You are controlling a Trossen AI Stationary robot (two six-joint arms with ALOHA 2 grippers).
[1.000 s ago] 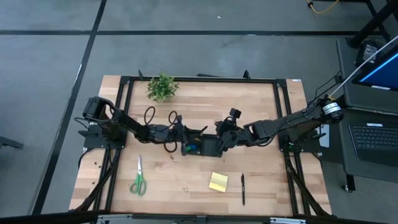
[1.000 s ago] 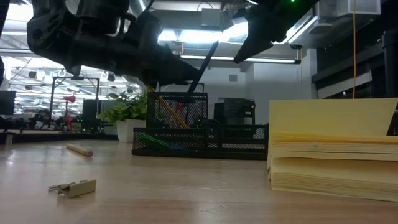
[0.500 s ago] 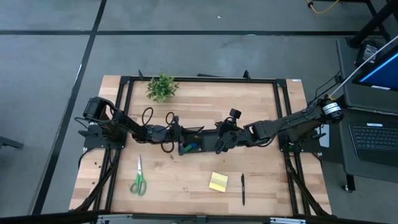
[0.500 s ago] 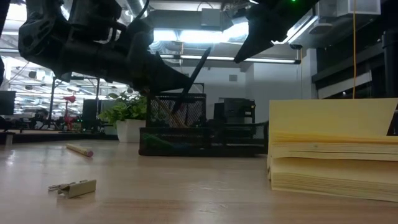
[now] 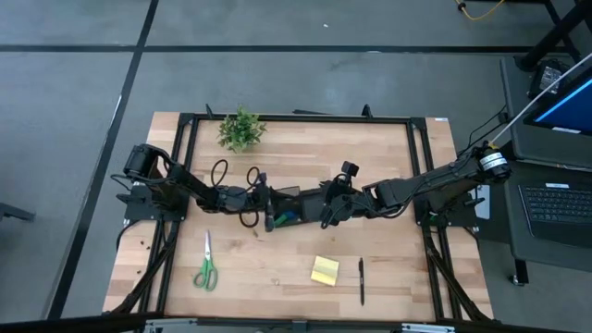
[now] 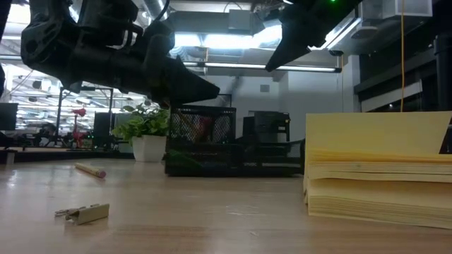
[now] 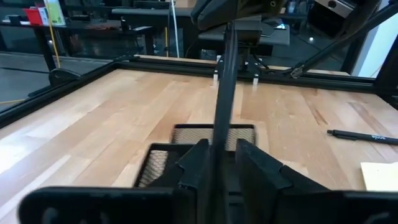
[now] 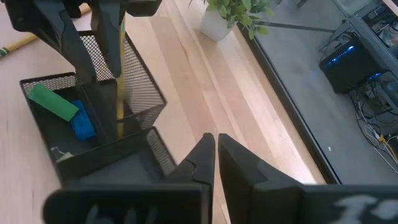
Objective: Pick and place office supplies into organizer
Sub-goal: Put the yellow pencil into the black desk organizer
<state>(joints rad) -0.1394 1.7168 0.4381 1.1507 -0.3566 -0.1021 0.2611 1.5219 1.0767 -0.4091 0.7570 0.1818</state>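
As seen from above, located at mid-frame between both arms: organizer, black mesh, on the wooden table.

Left gripper: positioned at the organizer's left end, over the taller section. Fingers closed narrow on the black pen. Pen upright between the fingers in the left wrist view.

Right gripper: positioned at the organizer's right end, above the low section. Fingers drawn almost together, with nothing between them.

Inside the low compartment next to the tall section: green piece and blue block, lying just beside each other.

Outside the organizer, on the table:
- scissors, lower left;
- sticky-note pad, lower centre;
- second pen, just right of the pad, not touching it;
- pencil, lying flat at the left of the low view.

Plant: upper left of the table, well apart from the organizer.
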